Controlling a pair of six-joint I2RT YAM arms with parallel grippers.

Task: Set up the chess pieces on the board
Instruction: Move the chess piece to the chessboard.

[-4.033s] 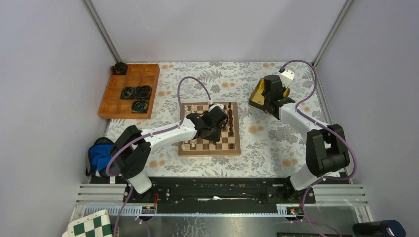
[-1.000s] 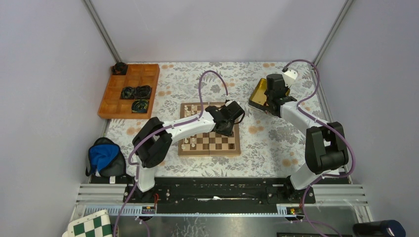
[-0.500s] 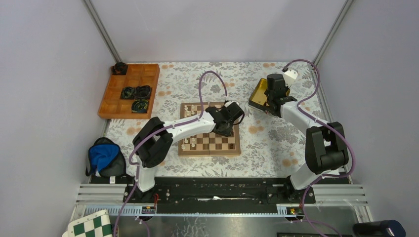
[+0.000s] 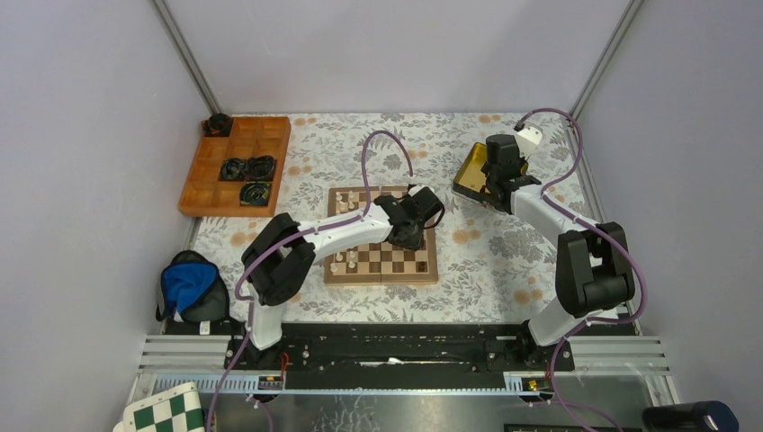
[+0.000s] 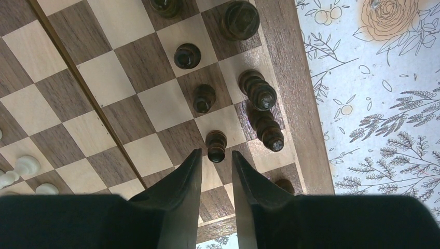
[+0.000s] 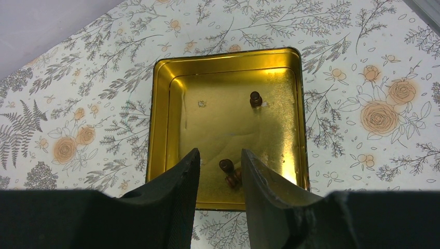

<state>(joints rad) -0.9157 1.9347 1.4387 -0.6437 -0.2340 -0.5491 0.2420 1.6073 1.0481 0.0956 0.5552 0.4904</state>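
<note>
Left tool (image 5: 215,153): jaws apart, holding nothing. 1 dark pawn (image 5: 216,146) stands on the board (image 5: 293,88) just ahead of the gap, with 2 taller dark pieces (image 5: 259,93) just right of it. Right tool (image 6: 218,154): jaws apart, empty, poised over a gold tin (image 6: 162,104) on the worktop (image 6: 363,114). 2 dark chessmen (image 6: 229,171) lie touching just ahead between its fingers, and a lone dark piece (image 6: 255,98) lies farther ahead. Judged step: fetching dark men from the tin. The next move calls for lowering squarely onto 1 piece without catching its neighbour.

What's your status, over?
Left claw open, tips at a dark pawn on the board. Right claw open over gold tin, dark pieces inside. No obstruction seen.
</note>
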